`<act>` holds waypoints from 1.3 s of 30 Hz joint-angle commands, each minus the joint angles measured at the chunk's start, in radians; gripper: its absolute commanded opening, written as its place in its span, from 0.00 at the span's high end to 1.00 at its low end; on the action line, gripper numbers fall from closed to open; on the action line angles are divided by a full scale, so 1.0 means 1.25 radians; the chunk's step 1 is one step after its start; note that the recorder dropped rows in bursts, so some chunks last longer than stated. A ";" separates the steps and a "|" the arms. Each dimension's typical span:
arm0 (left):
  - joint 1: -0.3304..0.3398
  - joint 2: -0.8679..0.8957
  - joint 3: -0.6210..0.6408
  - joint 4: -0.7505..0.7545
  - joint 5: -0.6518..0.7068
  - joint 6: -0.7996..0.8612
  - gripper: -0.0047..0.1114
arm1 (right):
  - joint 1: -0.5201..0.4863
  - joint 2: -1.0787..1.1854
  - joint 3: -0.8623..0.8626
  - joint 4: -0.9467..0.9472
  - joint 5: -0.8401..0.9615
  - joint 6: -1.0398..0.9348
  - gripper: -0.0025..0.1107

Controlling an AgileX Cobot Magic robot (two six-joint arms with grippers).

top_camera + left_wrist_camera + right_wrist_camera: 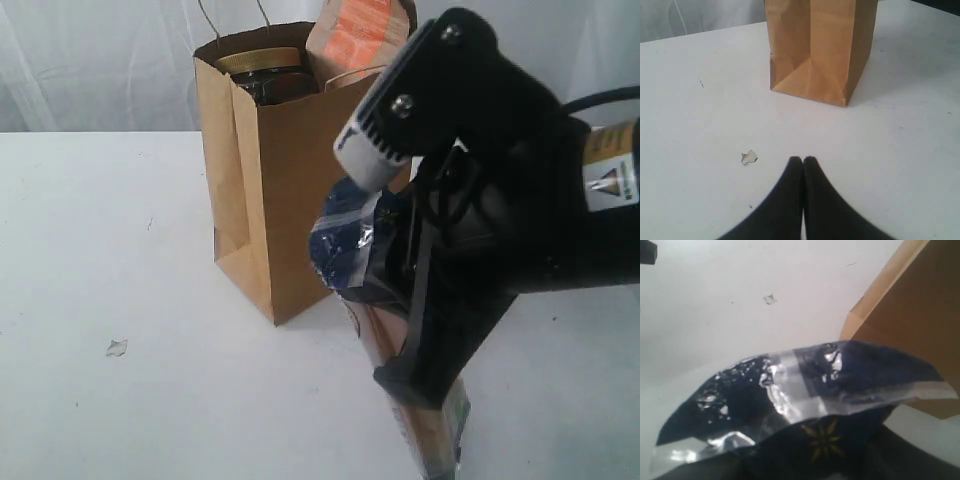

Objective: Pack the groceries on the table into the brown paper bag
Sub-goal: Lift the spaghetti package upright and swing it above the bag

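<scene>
Beside brown paper bag [270, 190], right fingers [425, 340] clamped on long spaghetti pack [338, 250] (tilted), left fingers [790, 190] together.

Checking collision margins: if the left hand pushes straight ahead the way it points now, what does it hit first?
Probably the brown paper bag, near its folded base. Only bare table lies between; if the left hand tilts downward, it could touch the table first. Depth is unclear.

Right arm [520, 200] glossy black, two screws [402, 104] on its housing, ribbed grey block [380, 150], warning label [610, 178]; left gripper [803, 160] matte black, tapered
</scene>
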 commanded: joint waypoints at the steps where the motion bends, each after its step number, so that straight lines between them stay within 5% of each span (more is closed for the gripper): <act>1: 0.004 -0.004 0.002 -0.004 0.001 0.000 0.96 | -0.032 -0.041 -0.003 -0.001 -0.070 0.031 0.98; 29: 0.004 -0.004 0.002 -0.004 0.001 0.000 0.96 | -0.259 -0.159 -0.093 -0.064 -0.380 0.168 0.98; 39: 0.004 -0.004 0.002 -0.004 0.001 0.000 0.96 | -0.276 -0.159 -0.140 -0.085 -0.549 0.168 0.98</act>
